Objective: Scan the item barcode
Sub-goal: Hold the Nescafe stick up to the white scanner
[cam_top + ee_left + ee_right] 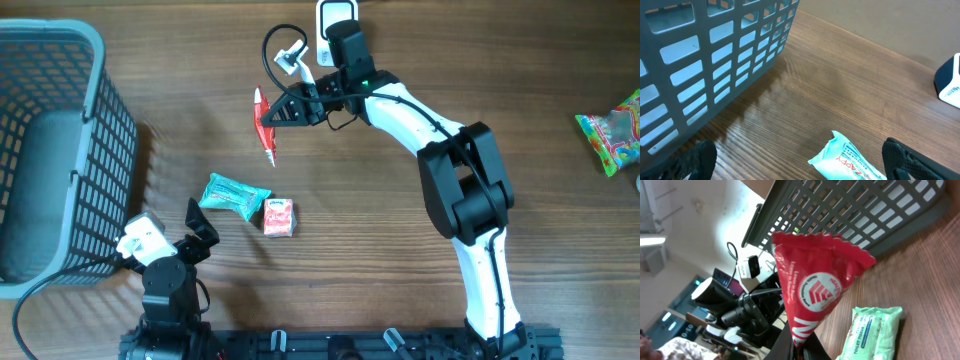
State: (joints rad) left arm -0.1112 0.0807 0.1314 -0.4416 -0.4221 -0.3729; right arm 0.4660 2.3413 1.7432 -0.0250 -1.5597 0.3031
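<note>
A: Where is the red packet [264, 125]?
B: Pinched in the closed right gripper [282, 112], near the white scanner [336, 20]. The left gripper [202, 230] is wide open, empty.
A: Any advice?
B: I think, turn the barcode slowly toward the scanner.

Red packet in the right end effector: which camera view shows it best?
Right wrist view: the red packet fills the frame, logo facing the camera, pinched at its bottom by the right end effector. Overhead shows only a thin red sliver. Left wrist misses it.

The basket [60, 150] stood at the table's [380, 230] left edge. The wipes pack [233, 194] and carton [278, 216] sat side by side front-centre, the sachet [264, 125] in the right gripper, the candy bag [612, 135] far right.
</note>
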